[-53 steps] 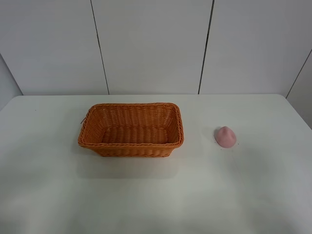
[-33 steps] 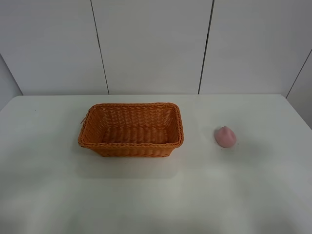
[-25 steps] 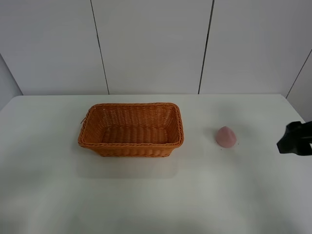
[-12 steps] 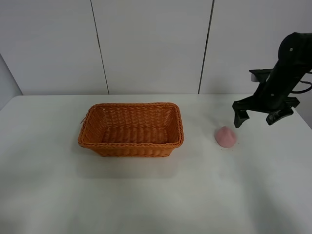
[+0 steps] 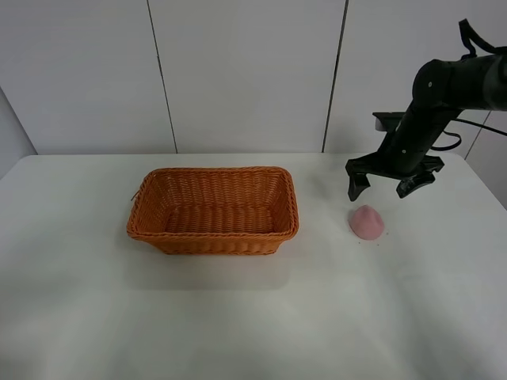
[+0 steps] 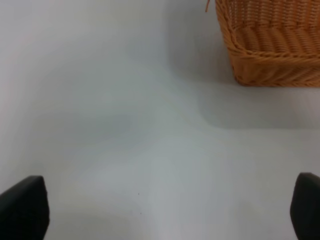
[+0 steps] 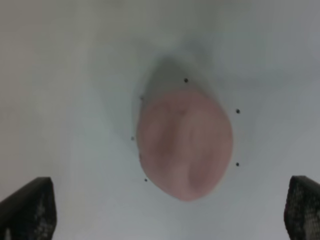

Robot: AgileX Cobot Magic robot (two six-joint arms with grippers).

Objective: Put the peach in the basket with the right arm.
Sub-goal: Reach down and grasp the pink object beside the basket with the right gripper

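Note:
The pink peach (image 5: 367, 222) lies on the white table (image 5: 253, 317), to the right of the orange-brown wicker basket (image 5: 214, 209). My right gripper (image 5: 385, 184) hangs open above and just behind the peach, its black fingers (image 5: 353, 184) spread wide and pointing down. In the right wrist view the peach (image 7: 185, 143) fills the middle, with the fingertips (image 7: 27, 207) far apart at either side and not touching it. The left gripper (image 6: 160, 212) is open over bare table, with a corner of the basket (image 6: 272, 45) ahead of it.
The right arm (image 5: 444, 87) reaches in from the upper right in front of the white panelled wall. Small dark specks dot the table around the peach (image 7: 237, 111).
The right arm came in from the right edge, went down, and moved left. Its open gripper now hangs over the peach. Basket and peach stayed put.

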